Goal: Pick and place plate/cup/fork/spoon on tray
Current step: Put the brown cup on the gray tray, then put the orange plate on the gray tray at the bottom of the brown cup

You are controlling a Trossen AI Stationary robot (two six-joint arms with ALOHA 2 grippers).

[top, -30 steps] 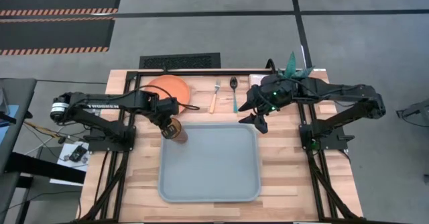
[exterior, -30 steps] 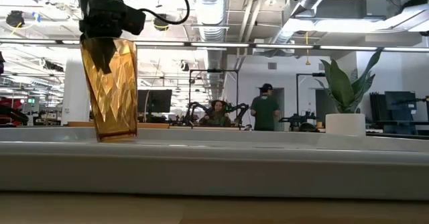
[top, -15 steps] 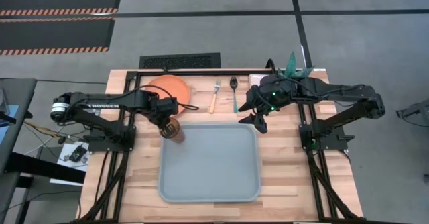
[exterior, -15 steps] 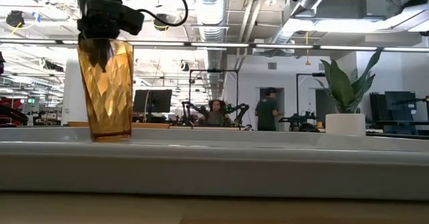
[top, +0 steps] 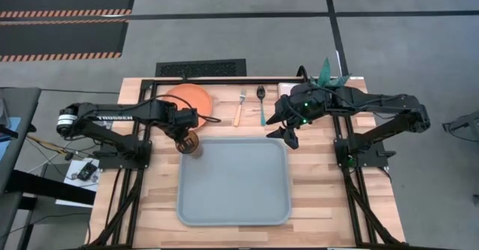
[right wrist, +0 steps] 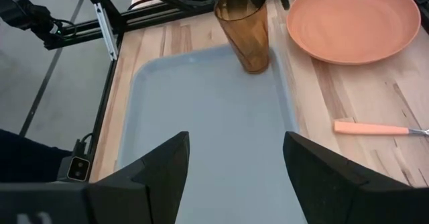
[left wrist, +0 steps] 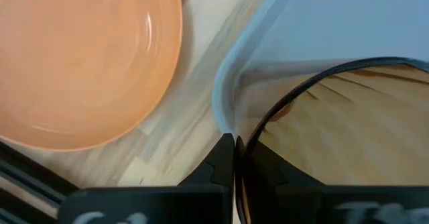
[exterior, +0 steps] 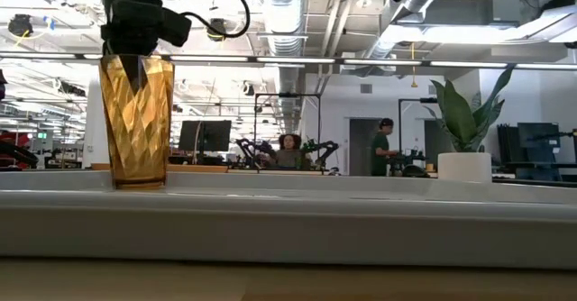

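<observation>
The left gripper [top: 184,138] pinches the rim of the cup [top: 191,143], upright in the tray [top: 232,197]'s corner near the plate [top: 191,100]; releasing crookedly could tip it against the raised rim, while the right gripper [top: 288,135] waits open.

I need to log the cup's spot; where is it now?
In the high view, the cup stands in the tray's far-left corner, held by the left hand, near the plate.
</observation>
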